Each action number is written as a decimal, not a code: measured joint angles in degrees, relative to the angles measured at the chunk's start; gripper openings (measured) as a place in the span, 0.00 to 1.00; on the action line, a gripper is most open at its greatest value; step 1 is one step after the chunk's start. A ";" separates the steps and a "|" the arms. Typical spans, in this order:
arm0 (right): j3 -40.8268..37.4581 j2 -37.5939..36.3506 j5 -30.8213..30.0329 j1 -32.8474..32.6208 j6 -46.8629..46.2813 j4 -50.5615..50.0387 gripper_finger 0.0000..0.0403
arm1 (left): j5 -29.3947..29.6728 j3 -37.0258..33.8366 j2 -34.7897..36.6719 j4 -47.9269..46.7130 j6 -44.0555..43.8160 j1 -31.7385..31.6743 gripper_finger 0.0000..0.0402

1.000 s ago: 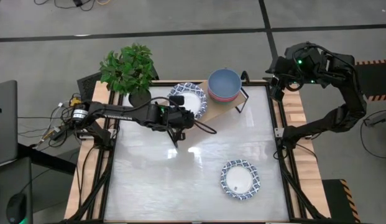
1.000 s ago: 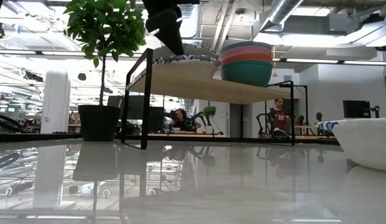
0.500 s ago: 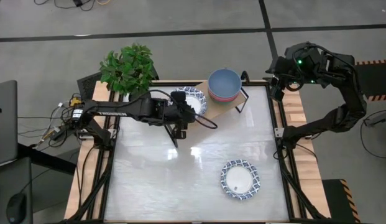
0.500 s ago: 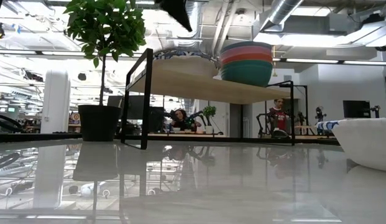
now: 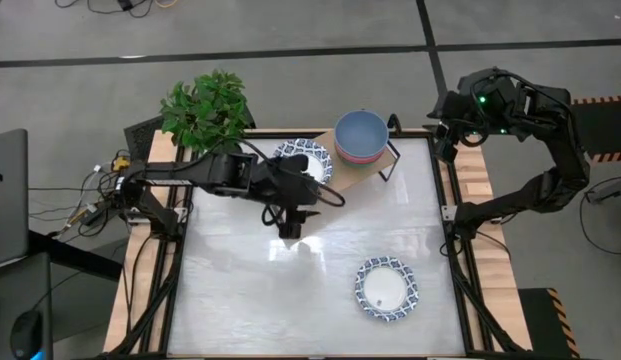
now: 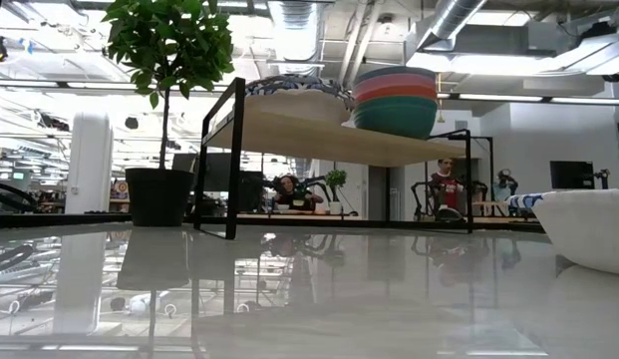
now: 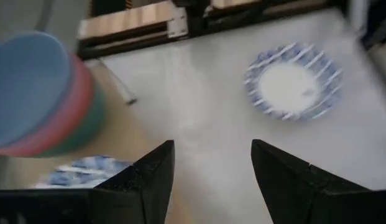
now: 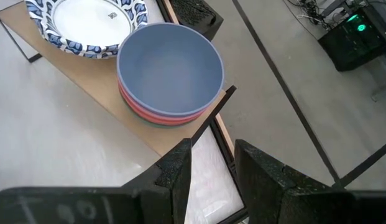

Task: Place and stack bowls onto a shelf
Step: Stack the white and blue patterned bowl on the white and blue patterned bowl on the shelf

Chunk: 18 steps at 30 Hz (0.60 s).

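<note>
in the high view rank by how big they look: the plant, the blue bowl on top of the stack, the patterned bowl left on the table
1. the plant, clearly the widest.
2. the patterned bowl on the table, clearly wider than the blue bowl.
3. the blue bowl, though it sits higher, nearer the camera.

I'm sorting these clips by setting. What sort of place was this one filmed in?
Probably a robotics lab in an open industrial hall. The low view shows exposed ceiling ducts and people seated at far workstations. From above, cables trail beside the table, and a potted plant stands at its corner.

Potted plant (image 5: 206, 112) at the table's far left corner, laptop (image 5: 7, 195) left of the table (image 5: 240, 290)
</note>
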State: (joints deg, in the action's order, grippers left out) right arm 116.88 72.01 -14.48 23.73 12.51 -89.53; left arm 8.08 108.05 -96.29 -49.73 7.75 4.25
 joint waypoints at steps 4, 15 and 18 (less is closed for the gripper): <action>0.00 0.00 1.68 0.00 0.03 -0.01 0.37 | -9.32 -1.07 0.00 3.44 -11.22 0.25 0.50; 0.00 0.00 3.65 0.00 0.07 -0.05 0.37 | -16.84 -1.51 -6.94 8.70 -25.53 5.75 0.50; 0.00 0.00 4.25 0.00 0.03 -0.06 0.37 | -15.76 -1.51 -9.99 8.99 -27.17 7.62 0.50</action>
State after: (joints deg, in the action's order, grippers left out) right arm 116.88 72.01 -10.23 23.73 12.53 -89.59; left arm -7.67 106.54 -106.28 -40.75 -19.42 11.87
